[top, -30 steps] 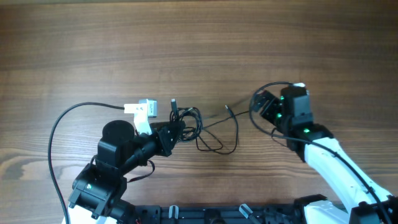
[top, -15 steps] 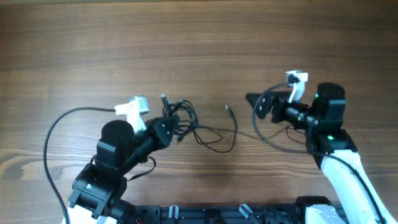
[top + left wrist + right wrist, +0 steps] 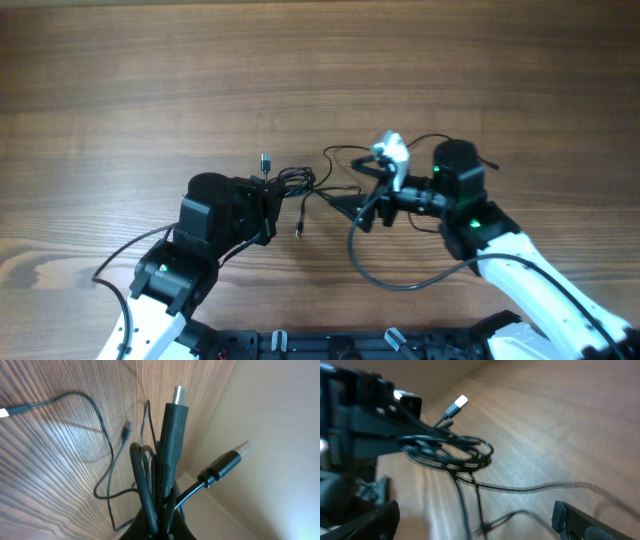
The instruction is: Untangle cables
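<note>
The cables [image 3: 292,182] are a bundle of thin black cords in loose loops at the table's middle, with strands trailing right and one plug end [image 3: 299,232] lying loose. My left gripper [image 3: 270,205] is shut on the bundle's left side. In the left wrist view the cords [image 3: 170,445] rise out of the jaws [image 3: 162,532], with two plug ends sticking up. My right gripper [image 3: 362,212] is open just right of the bundle and holds nothing. In the right wrist view its fingers [image 3: 470,517] straddle trailing strands, with the loops [image 3: 451,452] and a whitish plug [image 3: 457,405] ahead.
The wooden table [image 3: 320,80] stretches back. The right arm's thicker black wire [image 3: 385,280] loops in the air over the table in front of that arm. The left arm's wire [image 3: 120,258] runs at the lower left. A black rail [image 3: 330,345] lines the front edge.
My right arm has swung left from the table's right side to just beside the bundle, gripper open. My left gripper has turned with the cables still in it.
</note>
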Controlling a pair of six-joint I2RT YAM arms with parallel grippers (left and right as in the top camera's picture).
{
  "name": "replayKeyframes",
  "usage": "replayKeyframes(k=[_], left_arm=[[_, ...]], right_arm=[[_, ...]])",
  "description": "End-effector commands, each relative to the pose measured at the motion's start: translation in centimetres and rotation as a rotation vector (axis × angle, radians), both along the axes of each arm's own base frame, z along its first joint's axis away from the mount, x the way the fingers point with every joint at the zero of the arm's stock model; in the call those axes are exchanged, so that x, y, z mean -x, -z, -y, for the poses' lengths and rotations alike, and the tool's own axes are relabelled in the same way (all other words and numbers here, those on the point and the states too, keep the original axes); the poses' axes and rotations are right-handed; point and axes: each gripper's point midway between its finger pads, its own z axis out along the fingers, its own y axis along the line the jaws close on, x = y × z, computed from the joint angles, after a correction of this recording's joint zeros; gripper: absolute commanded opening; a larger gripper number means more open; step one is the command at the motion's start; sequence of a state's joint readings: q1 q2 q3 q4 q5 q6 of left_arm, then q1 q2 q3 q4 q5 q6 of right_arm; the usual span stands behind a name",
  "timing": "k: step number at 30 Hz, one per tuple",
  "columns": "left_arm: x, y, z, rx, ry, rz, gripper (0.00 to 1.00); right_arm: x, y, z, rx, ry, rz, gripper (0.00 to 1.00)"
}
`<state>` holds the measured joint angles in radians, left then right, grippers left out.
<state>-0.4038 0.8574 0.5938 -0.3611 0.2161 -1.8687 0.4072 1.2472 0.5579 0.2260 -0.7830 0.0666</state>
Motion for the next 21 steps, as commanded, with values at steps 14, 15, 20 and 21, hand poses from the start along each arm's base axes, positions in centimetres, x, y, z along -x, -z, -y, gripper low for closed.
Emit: replayKeyframes(k=[14,15,20,21], left_arm=[[-0.4,-2.1,0.9,0.113,0.036,0.024,0.29],[-0.8,-2.1,0.3,0.055,0.056,0.073,0.41],[-1.6,-2.2,-1.4,-0.304,0.31,0.37,0.66],[-1.3,-2.3,-1.0,-0.336,0.372,0.413,0.65]], right_arm=[[1.0,2.9,-4.0,-0.082,-0.107,-0.192,0.04],[1.1,2.8,-4.0,-0.103,-0.091,-0.271,0.04],[1.3,2.1,-3.8,-0.18,-0.057,-0.485,0.04],[1.7,1.5,-3.9,-0.198,-0.093,-0.491,0.04]])
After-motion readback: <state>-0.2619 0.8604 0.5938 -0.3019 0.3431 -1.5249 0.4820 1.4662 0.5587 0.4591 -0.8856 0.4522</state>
